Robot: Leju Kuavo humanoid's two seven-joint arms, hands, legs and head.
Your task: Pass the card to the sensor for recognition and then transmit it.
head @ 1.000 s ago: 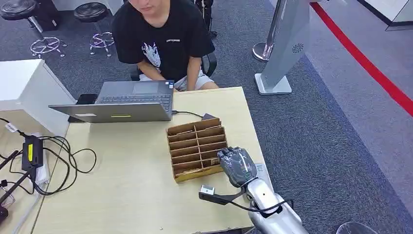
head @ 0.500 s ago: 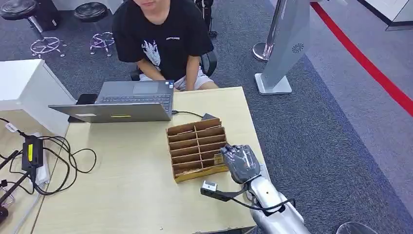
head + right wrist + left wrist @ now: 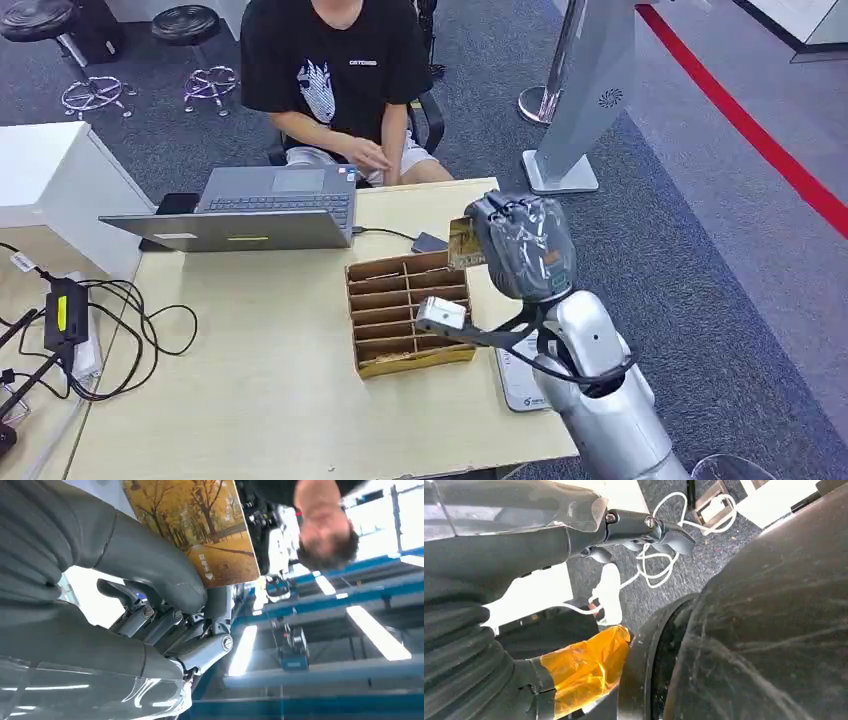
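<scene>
One laptop (image 3: 265, 205) sits open at the table's (image 3: 260, 400) far left side, before a seated person (image 3: 335, 75). Next comes the slotted wooden card box (image 3: 405, 310). Above its near right corner, the right hand (image 3: 520, 245) is raised, pinching a golden autumn-scene card (image 3: 200, 527) between thumb and fingers. I cannot tell how the left hand (image 3: 499, 535) is set.

office | laptop (image 3: 262, 205) on desk (image 3: 270, 400) | grey carpet (image 3: 650, 250) | stools (image 3: 190, 25)

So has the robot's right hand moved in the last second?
Yes. The right hand, holding the card, has risen from the wooden organizer's near corner, almost straight up.
</scene>
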